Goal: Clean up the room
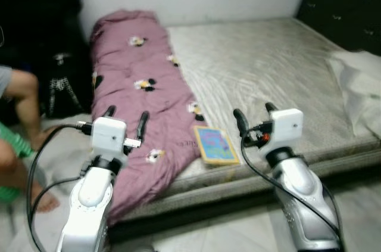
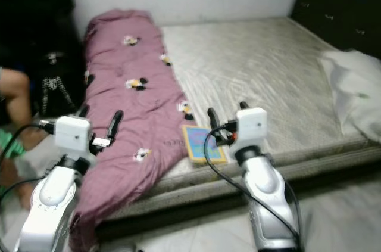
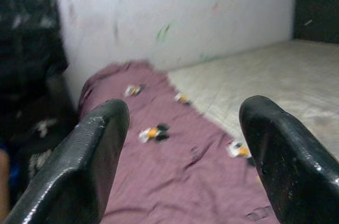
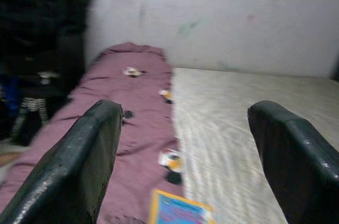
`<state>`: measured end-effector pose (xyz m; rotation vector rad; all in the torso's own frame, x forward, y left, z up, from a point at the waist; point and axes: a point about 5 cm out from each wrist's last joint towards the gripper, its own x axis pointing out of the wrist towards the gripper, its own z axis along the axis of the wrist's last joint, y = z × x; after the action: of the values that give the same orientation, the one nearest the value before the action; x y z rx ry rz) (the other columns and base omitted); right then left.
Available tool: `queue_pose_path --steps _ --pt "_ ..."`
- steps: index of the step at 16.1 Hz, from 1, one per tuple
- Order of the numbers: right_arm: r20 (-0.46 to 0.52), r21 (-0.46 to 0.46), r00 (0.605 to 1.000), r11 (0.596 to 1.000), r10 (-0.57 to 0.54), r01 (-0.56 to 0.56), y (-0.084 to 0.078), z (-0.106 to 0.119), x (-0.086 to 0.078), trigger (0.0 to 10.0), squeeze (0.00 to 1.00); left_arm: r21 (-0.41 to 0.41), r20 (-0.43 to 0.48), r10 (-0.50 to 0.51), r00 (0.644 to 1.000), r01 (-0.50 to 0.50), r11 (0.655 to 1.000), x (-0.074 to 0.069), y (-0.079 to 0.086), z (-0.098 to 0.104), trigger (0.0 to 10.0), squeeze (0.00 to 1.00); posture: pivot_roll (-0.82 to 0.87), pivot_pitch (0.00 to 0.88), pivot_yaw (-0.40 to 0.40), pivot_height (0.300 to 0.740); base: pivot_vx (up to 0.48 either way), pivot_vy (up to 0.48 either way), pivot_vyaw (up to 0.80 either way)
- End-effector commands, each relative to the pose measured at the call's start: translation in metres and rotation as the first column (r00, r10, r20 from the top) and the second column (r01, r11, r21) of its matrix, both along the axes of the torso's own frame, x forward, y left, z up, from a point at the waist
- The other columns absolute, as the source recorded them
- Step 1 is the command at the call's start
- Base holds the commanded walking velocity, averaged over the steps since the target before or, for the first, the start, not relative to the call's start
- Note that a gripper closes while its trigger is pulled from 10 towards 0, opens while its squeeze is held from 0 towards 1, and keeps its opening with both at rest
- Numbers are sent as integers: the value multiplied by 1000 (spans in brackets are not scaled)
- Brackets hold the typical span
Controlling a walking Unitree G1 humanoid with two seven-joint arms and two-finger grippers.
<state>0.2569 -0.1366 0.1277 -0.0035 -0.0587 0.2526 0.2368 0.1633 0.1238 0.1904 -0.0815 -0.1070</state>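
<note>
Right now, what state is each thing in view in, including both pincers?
Purple patterned blanket: spread lengthwise along the bed, one end hanging over the edge.
Blue, yellow-bordered book: lying flat near the mattress edge, closed.
White pillow: slumped at the bed's side.
Left pincer: open, empty.
Right pincer: open, empty.
</note>
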Motion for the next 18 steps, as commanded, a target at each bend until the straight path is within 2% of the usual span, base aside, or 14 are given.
queue_pose_path --steps 1,9,11,17,18 --pt "34 -12 999 1000 -1 1 -3 8 1 10000 0 6 14 0 1000 0 1000 3 -3 3 10000 0 -20 0 -67 740 0 0 0" --pt "36 -20 999 1000 -7 8 -4 7 2 10000 0 9 9 -11 1000 11 1000 3 -5 3 10000 0 -22 0 -66 740 0 0 748" --pt "31 -13 999 1000 -10 10 -4 7 2 10000 0 8 10 -12 1000 12 1000 3 -5 3 10000 0 -21 0 -67 740 0 0 0" --pt "36 -19 999 1000 -7 8 -4 7 3 10000 0 4 9 -16 1000 16 1000 4 -5 2 10000 0 -20 0 -66 740 0 -286 0" --pt "37 -27 999 1000 -2 3 -3 7 3 10000 0 4 9 -18 1000 17 1000 4 -5 3 10000 0 -20 0 -66 740 0 -296 800"
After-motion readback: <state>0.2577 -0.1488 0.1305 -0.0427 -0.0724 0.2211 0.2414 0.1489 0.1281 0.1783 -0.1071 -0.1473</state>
